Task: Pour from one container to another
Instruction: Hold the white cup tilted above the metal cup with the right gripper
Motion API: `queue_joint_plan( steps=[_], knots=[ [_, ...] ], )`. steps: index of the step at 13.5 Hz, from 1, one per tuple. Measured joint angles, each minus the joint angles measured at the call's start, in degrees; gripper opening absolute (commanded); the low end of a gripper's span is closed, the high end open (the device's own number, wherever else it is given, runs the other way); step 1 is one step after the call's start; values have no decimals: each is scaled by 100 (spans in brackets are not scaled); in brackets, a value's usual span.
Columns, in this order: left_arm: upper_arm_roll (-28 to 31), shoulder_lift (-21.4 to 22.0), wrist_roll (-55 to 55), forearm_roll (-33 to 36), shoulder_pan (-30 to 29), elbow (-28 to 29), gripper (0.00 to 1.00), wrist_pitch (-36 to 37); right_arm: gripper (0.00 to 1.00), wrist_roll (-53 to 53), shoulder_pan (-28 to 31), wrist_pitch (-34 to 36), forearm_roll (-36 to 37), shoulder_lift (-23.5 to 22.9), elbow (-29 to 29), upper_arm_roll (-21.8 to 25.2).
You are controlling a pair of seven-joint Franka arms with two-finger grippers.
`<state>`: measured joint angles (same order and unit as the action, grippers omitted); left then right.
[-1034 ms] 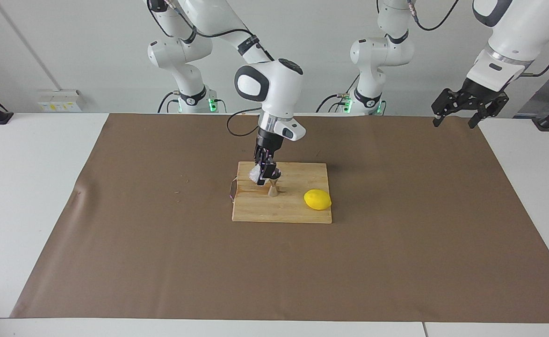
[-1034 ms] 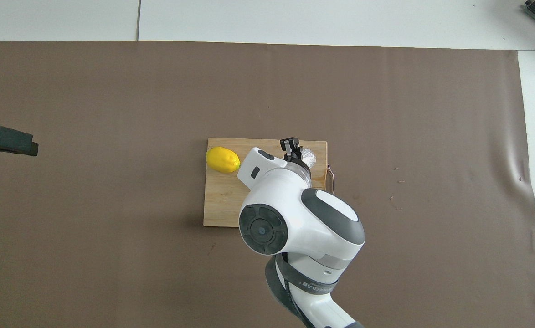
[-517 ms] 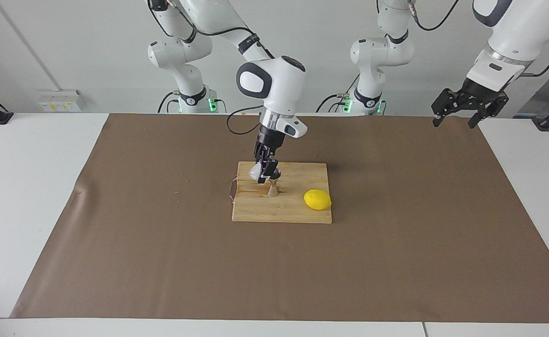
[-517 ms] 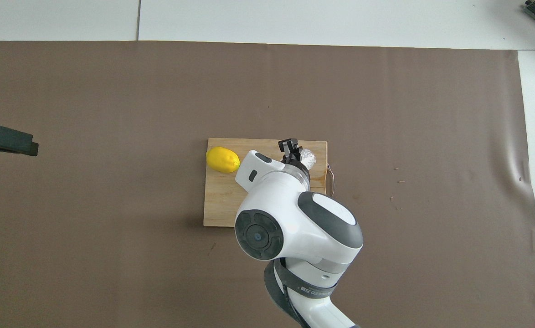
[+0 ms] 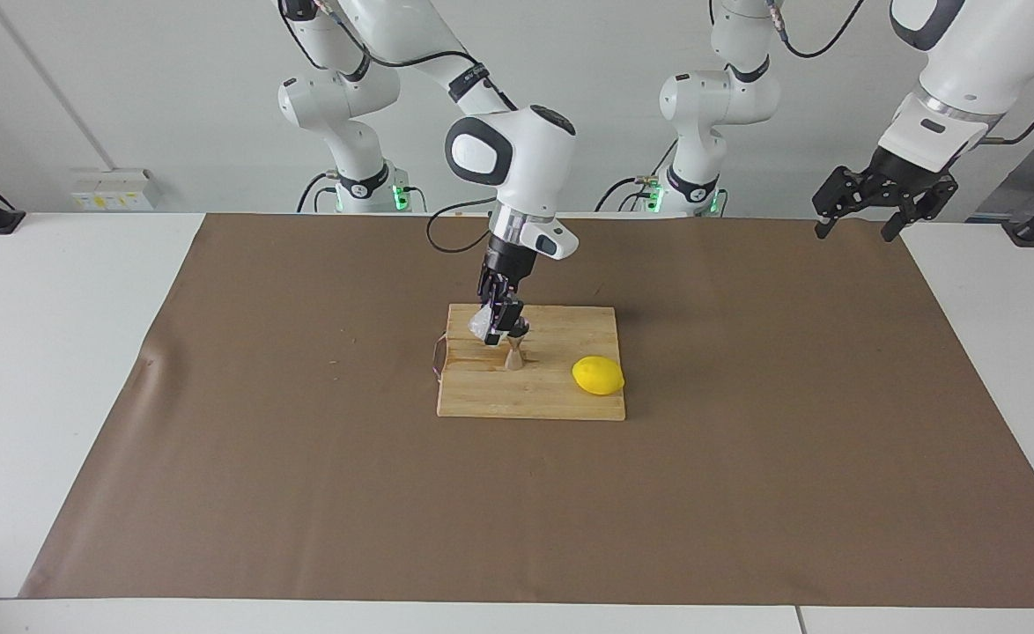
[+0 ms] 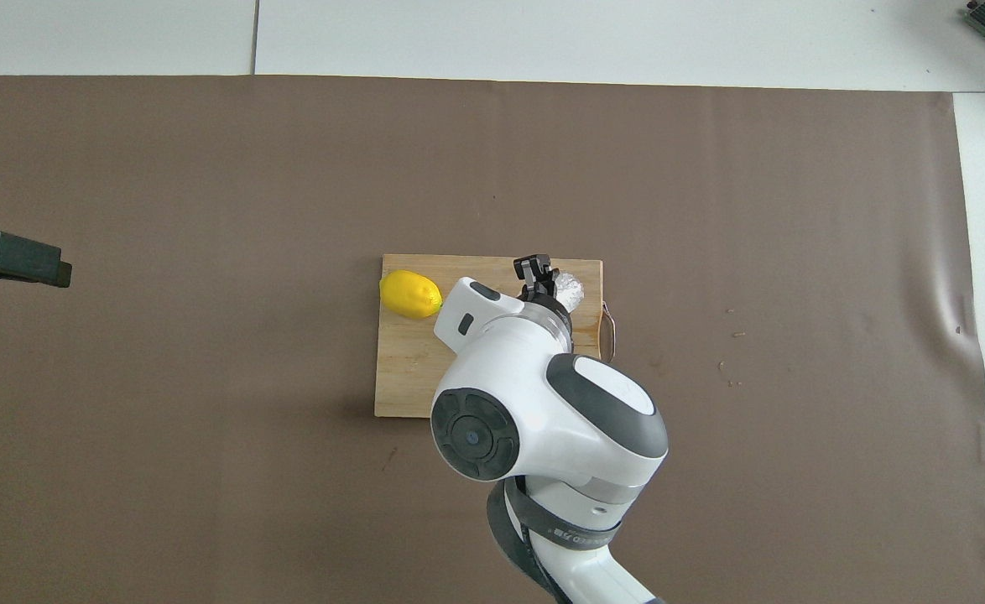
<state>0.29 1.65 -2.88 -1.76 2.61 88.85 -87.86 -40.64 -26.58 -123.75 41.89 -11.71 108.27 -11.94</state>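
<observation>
In the facing view the right gripper (image 5: 498,320) is pinched on the clear cup (image 5: 482,327) and holds it tilted above the cutting board (image 5: 531,393), just beside the mouth of the steel jigger (image 5: 514,350), which stands upright on the board. I judge the main risk is a miss: the jigger's mouth is small, so a tilted cup that is not centred can spill onto the wood, and the fingers can knock the light jigger over. The left gripper (image 5: 864,204) waits with fingers spread above the left arm's end of the table. In the overhead view the right arm hides the jigger; the cup (image 6: 568,290) shows beside the right gripper (image 6: 534,274). I count one cup, one jigger, one lemon (image 6: 409,294), one board (image 6: 404,369).
</observation>
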Motion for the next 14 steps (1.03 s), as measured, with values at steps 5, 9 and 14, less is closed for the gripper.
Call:
queue_joint_plan(
  steps=[5,9,14],
  knots=[
    [0,0,1,-1,0,0,100,0,11,3,0,0,76,6,0,0],
    [0,0,2,-1,0,0,100,0,11,9,0,2,81,6,0,3],
    [0,0,2,-2,1,0,100,0,11,61,0,-6,-72,9,-2,1]
  ],
)
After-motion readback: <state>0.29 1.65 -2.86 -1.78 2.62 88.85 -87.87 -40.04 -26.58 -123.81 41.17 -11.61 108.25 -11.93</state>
